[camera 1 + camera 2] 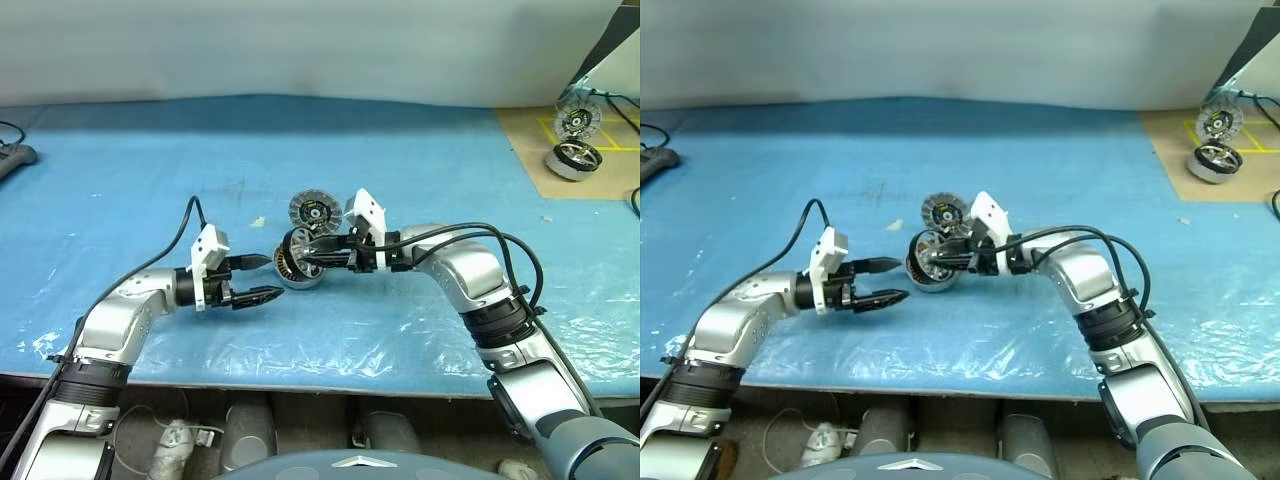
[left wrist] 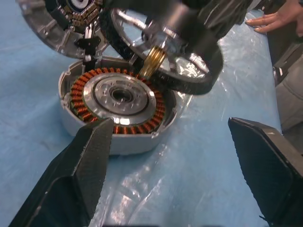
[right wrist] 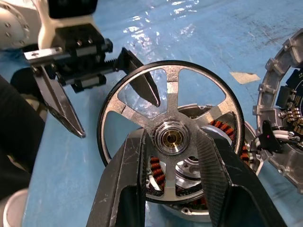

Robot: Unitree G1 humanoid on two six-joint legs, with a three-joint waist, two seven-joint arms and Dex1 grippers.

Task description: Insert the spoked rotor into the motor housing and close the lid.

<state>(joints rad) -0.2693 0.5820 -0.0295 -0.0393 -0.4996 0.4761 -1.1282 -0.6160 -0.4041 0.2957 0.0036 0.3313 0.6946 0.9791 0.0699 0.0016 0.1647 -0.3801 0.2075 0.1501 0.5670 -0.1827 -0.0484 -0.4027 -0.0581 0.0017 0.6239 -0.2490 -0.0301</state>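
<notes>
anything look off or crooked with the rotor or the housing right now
Nothing looks damaged. The spoked rotor is tilted, not flat: the right gripper holds it by the hub above the open motor housing, not seated yet. The lid stands open behind. The left gripper waits open alongside.

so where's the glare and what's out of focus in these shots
Left wrist view: the spoked rotor and right pincer blur up close; sheen on the plastic sheet. Right wrist view: white glare on the sheet; the rotor hub is sharp. Head views: evenly lit.

One spoked rotor [image 3: 170, 137], one motor housing [image 2: 118, 109], one lid [image 1: 310, 211] at the grippers; another set at the far right.
</notes>
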